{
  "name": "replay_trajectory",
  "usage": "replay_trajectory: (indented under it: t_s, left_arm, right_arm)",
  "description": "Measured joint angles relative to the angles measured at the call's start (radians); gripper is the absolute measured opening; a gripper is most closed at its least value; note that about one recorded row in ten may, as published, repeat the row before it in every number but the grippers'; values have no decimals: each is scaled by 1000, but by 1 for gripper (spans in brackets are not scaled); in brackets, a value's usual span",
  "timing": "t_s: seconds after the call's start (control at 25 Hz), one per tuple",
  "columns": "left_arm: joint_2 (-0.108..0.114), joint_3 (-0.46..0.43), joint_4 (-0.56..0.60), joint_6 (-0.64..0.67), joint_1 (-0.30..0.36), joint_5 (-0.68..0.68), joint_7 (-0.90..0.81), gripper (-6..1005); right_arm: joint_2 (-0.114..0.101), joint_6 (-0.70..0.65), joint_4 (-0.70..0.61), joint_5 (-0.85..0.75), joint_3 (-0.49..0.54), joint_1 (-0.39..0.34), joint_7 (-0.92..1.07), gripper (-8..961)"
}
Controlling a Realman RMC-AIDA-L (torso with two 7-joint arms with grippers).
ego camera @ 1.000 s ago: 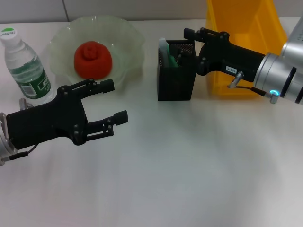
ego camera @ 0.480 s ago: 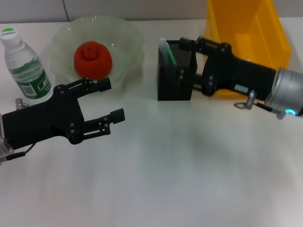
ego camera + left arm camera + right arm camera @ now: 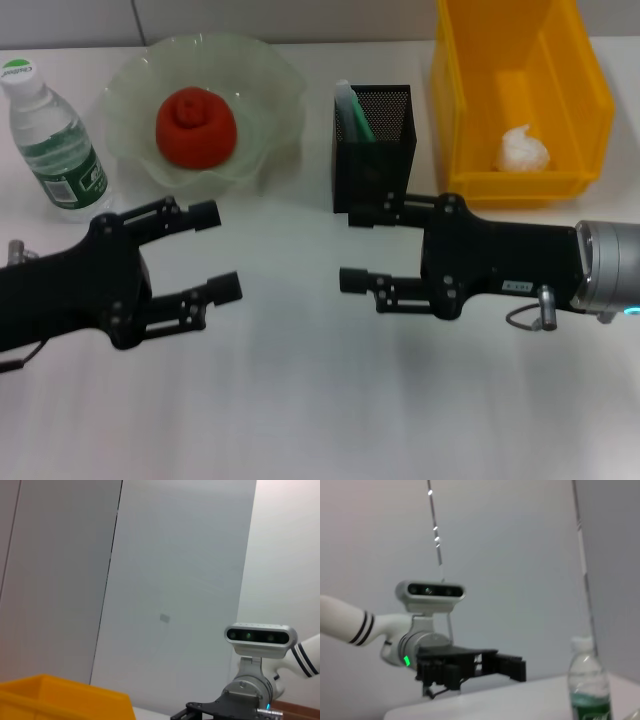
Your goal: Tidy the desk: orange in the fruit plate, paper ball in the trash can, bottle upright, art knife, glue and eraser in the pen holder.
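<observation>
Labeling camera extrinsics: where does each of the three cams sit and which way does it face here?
Head: on the robot's head, looking down at the desk; both grippers show, left gripper and right gripper, open.
Left wrist: faces level across, catching the yellow bin and the right arm's camera.
Right wrist: faces back, showing the left gripper and water bottle.
Shared: bin and bottle also appear in head view.

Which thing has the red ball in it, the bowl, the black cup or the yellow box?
The green bowl; the black cup holds pens, the yellow box crumpled paper.
</observation>
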Motion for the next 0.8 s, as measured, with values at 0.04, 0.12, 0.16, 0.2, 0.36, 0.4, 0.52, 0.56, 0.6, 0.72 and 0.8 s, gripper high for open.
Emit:
replay_trajectory:
  t_s: [0.04,0.12,0.16,0.2,0.36,0.4,0.52,0.56,0.6,0.72,0.8]
  left_arm:
    - [3,4,-2,3,11,9,-1,788]
    - [3,4,-4,7,24,22,-1,788]
    - [1,3,-4,7,33,26,3,788]
    - [1,3,-4,7,33,26,3,788]
    - [-2,4,-22,1,61,27,32,788]
    - [-2,4,-41,1,66,27,49,788]
    - [-1,4,-62,0,67,27,63,788]
    - [-1,5,-67,-2,67,27,66,788]
    - [-1,8,-70,-5,67,27,66,788]
    - [-3,10,-75,-8,66,33,66,788]
    - [-5,9,-77,-9,66,39,66,788]
  right_arm:
    - [0,-4,-8,-25,0,-1,15,695]
    - [0,-10,-11,-41,0,-2,23,695]
    - [0,-10,-11,-41,0,-2,23,695]
    - [0,-13,-11,-44,0,-2,25,695]
    - [1,-32,-12,-46,-11,-2,26,696]
    - [1,-35,-12,-46,-18,-2,24,696]
    - [1,-41,-11,-46,-24,-2,22,696]
    - [2,-42,-9,-46,-24,-3,22,696]
    - [2,-42,-7,-47,-24,-4,22,697]
    - [3,-43,-5,-48,-25,-14,23,697]
    - [4,-43,-5,-48,-25,-17,23,697]
